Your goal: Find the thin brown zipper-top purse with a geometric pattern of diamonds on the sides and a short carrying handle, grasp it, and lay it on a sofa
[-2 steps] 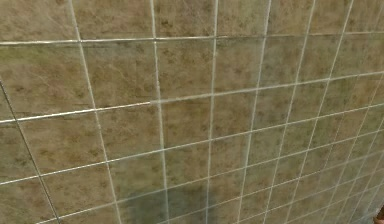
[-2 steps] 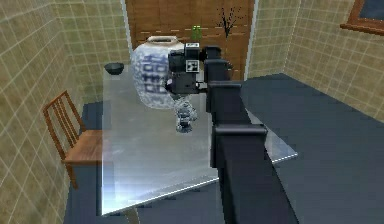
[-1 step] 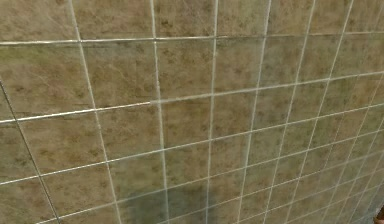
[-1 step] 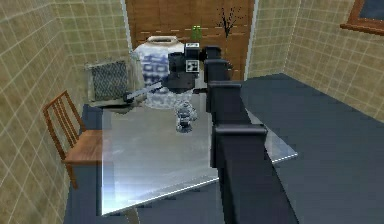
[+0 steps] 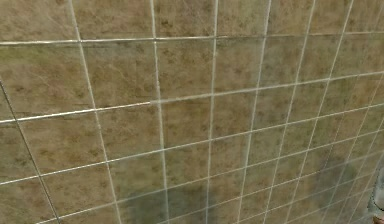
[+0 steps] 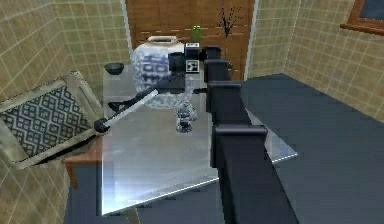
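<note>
Arm (image 6: 236, 140) extended over the glass table (image 6: 150, 165); jaws carried at its far end, hard by a blue-and-white jar (image 6: 152, 62). Whether the jaws are spread or pressed together cannot be told. Nor can it be told whether anything is held, since the jar stands right at them.

A small clear shaker (image 6: 185, 121) is laid on the table, back from the jaws toward the robot. A dark bowl (image 6: 114, 68) is set left of the jar.

The purse's place cannot be told. The closest match noted is a diamond-patterned panel with a pale frame, past the table's edge, but whether it is the purse cannot be told. A tiled wall (image 5: 190, 110) is faced ahead.

Step judged: purse not yet confirmed. The panel should be checked from nearer before any reach is made. The arm is best drawn clear of jar and shaker first, so that nothing is swept off the table when the base is turned.
</note>
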Robot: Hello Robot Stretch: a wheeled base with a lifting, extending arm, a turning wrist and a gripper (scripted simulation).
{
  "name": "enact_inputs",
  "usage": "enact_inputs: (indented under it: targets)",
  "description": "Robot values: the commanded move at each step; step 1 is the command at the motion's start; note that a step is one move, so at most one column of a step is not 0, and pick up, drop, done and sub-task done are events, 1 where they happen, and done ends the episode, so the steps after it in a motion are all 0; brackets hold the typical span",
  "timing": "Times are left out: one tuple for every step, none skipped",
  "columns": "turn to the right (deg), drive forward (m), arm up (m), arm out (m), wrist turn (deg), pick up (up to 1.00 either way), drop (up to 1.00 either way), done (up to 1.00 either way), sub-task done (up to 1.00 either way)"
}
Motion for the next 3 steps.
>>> enact_inputs:
  targets:
    - [0.0,0.00,0.00,0.00,-39.0,0.00,0.00,0.00,0.00]
    - [0.0,0.00,0.00,-0.38,0.0,0.00,0.00,0.00,0.00]
    - [-45.0,0.00,0.00,0.00,0.0,0.00,0.00,0.00,0.00]
